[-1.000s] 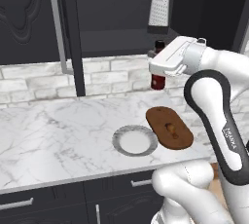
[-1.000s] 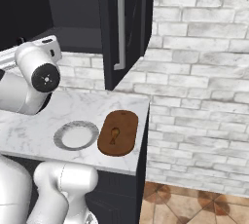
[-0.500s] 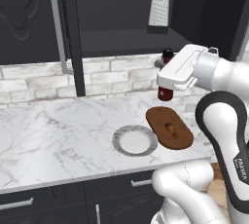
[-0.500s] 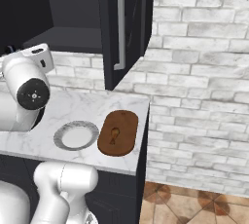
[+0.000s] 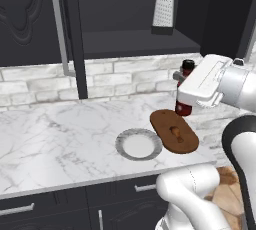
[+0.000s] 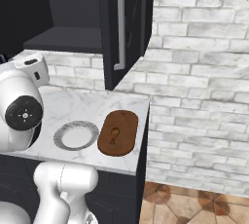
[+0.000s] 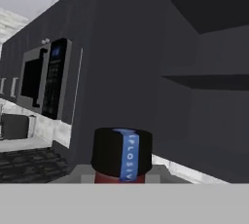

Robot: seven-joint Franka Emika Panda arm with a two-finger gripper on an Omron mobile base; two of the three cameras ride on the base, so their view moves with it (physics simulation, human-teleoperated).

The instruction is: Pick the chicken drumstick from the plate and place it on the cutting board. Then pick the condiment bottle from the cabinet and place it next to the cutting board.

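My gripper (image 5: 188, 92) is shut on the condiment bottle (image 5: 183, 108), a slim dark red bottle with a black cap. It holds the bottle nearly upright, high over the counter. The bottle's black cap (image 7: 121, 157) stands close in the hand view. The chicken drumstick (image 5: 175, 131) lies in the middle of the dark-brown cutting board (image 6: 127, 123), and it shows there as a small drumstick (image 6: 113, 136). Left of the board sits the round plate (image 5: 122, 146), bare inside, also seen as the plate (image 6: 58, 138). The cabinet (image 5: 130, 44) stands open above.
A metal box grater (image 5: 164, 13) stands on the cabinet shelf. The open cabinet door with its silver bar handle (image 5: 62, 34) hangs over the counter's left half. The counter ends just right of the board (image 6: 146, 121), with a brick wall behind. A microwave (image 7: 46, 79) is off to one side.
The arm has carried the bottle out from under the cabinet shelf, right and downward, to a spot high in the air in front of the cabinet. The grip has stayed shut on it.
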